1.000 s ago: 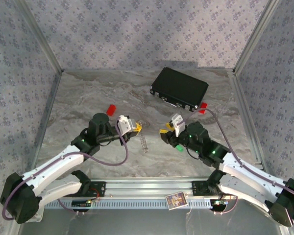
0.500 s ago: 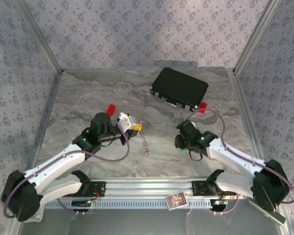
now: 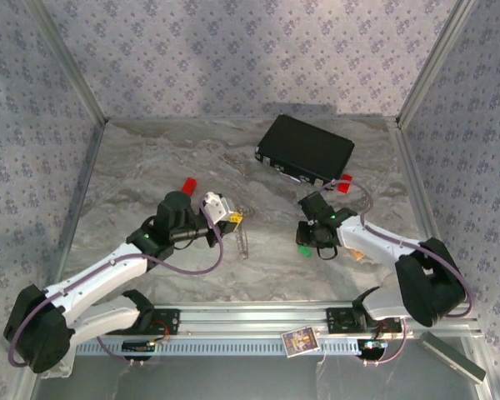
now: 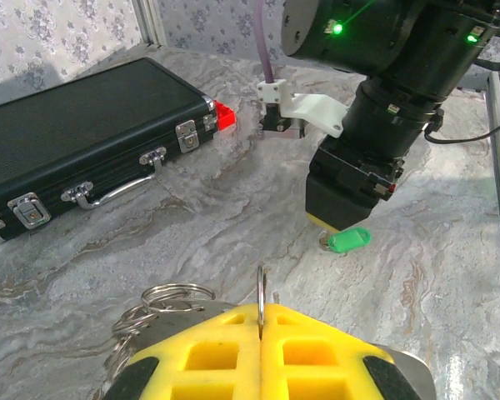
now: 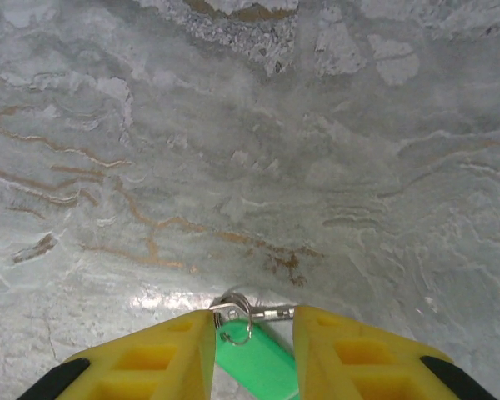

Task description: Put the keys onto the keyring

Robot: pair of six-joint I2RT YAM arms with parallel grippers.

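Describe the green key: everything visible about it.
The green key is a small, bright green, glossy tag that looks like plastic, with rounded ends, lying flat on the marbled table. A small silvery metal ring with a short link sits at one end. The right gripper stands directly over it, its yellow fingers apart on either side of the ring end; whether they touch it is unclear.

The key (image 4: 347, 241) is bright green, the case (image 4: 75, 125) black, the table (image 4: 233, 192) veined grey marble, the walls (image 3: 233, 58) lilac floral print.

Left end effector (image 4: 261, 315) clamped — right (image 5: 253, 323) parted.
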